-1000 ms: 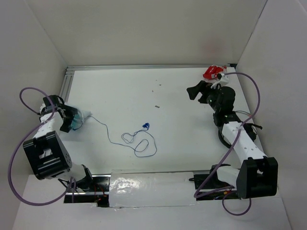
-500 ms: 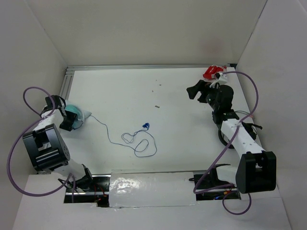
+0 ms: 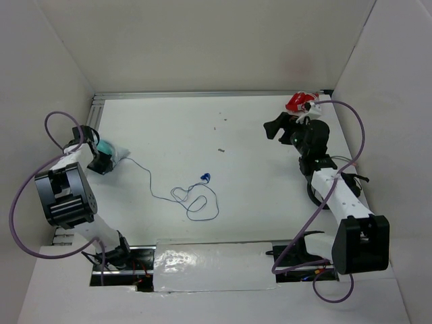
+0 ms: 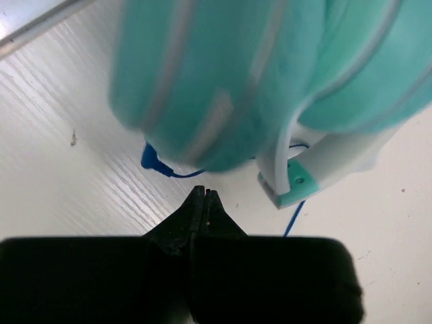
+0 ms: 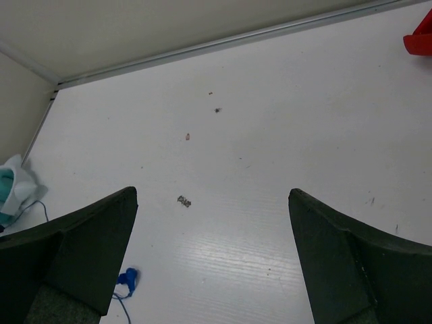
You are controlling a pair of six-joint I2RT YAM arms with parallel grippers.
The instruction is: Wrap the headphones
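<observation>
The headphones [image 3: 109,148] lie at the table's far left, teal ear cups folded together with the white headband [image 4: 337,152] under them. Their thin dark-blue cord [image 3: 150,190] trails right into loose loops [image 3: 197,204] and ends at a blue plug [image 3: 204,177]. My left gripper [image 3: 101,163] sits right beside the cups, shut with its tips [image 4: 204,193] pressed together on nothing, just short of the cord's blue exit [image 4: 152,162]. My right gripper [image 3: 273,128] hovers wide open over the far right of the table, with bare table between its fingers [image 5: 94,236].
A small red and white object [image 3: 301,102] rests in the back right corner, its red edge [image 5: 420,37] showing in the right wrist view. A metal rail [image 3: 91,118] borders the table's left edge close to the headphones. White walls enclose the table.
My left gripper has closed from wide open and the left arm has moved only slightly. The headphones have shifted a little toward the back. The right arm barely moved.
</observation>
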